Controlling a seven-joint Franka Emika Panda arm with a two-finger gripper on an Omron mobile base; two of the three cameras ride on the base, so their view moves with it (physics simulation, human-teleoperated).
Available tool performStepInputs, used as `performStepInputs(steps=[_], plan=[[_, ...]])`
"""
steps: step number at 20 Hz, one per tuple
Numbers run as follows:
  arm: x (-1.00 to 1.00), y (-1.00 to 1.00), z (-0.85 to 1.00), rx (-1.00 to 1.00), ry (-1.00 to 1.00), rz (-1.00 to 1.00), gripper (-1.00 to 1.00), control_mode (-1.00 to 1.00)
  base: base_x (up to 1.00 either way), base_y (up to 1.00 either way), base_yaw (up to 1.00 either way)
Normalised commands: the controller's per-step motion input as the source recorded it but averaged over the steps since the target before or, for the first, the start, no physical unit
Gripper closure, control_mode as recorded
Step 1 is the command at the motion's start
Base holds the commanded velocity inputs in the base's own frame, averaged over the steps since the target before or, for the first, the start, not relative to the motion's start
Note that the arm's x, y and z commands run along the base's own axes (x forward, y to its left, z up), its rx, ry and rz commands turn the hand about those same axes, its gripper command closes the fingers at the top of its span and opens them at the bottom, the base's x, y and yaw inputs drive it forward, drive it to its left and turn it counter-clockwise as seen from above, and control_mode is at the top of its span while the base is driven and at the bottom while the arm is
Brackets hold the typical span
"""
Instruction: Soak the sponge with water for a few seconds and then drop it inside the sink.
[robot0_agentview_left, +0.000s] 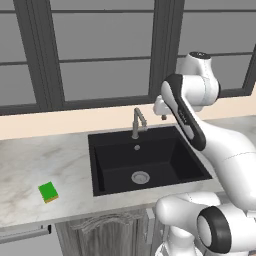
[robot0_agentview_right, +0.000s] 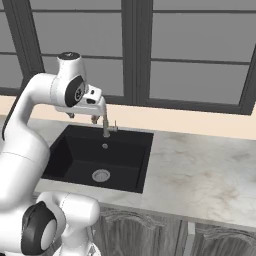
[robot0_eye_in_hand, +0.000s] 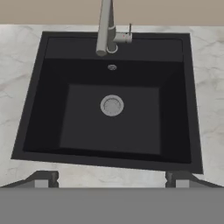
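The green sponge (robot0_agentview_left: 48, 192) lies flat on the marble counter, well to the left of the sink (robot0_agentview_left: 115, 159) and near the counter's front edge. My gripper (robot0_agentview_right: 82, 118) hangs high over the black basin (robot0_agentview_right: 75, 150), just in front of the grey faucet (robot0_agentview_right: 105, 125). Its fingers are spread wide and hold nothing. In the hand view the gripper (robot0_eye_in_hand: 110, 180) looks straight down at the sink (robot0_eye_in_hand: 83, 127), with the silver drain (robot0_eye_in_hand: 112, 105) in the middle and the faucet (robot0_eye_in_hand: 105, 30) at the back edge. No water falls from the spout.
Marble counter (robot0_agentview_left: 30, 165) runs along both sides of the basin, with a wide stretch on the right (robot0_agentview_right: 200, 170). A beige ledge and dark-framed windows (robot0_agentview_left: 105, 55) rise behind the faucet. Wooden cabinet fronts (robot0_agentview_left: 100, 232) sit below the counter edge.
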Motion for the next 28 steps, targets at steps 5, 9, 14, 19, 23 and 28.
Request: performStepInputs(steps=[5,9,14,19,23,28], plan=[[0.00,-0.12,0.00,0.00,0.00,0.00,-1.00,-1.00,0.00,0.00,0.00],[0.00,-0.23,0.00,0.00,0.00,0.00,-1.00,-1.00,0.00,0.00,0.00],[0.00,-0.25,0.00,0.00,0.00,0.00,-1.00,-1.00,0.00,0.00,0.00],[0.01,-0.24,0.00,0.00,0.00,0.00,-1.00,-1.00,0.00,0.00,0.00],[0.07,-0.19,0.00,0.00,-0.04,0.00,-1.00,-1.00,0.00,0.00,0.00],[0.07,-0.06,0.00,0.00,-0.10,0.02,-1.00,-1.00,0.00,0.00,0.00]])
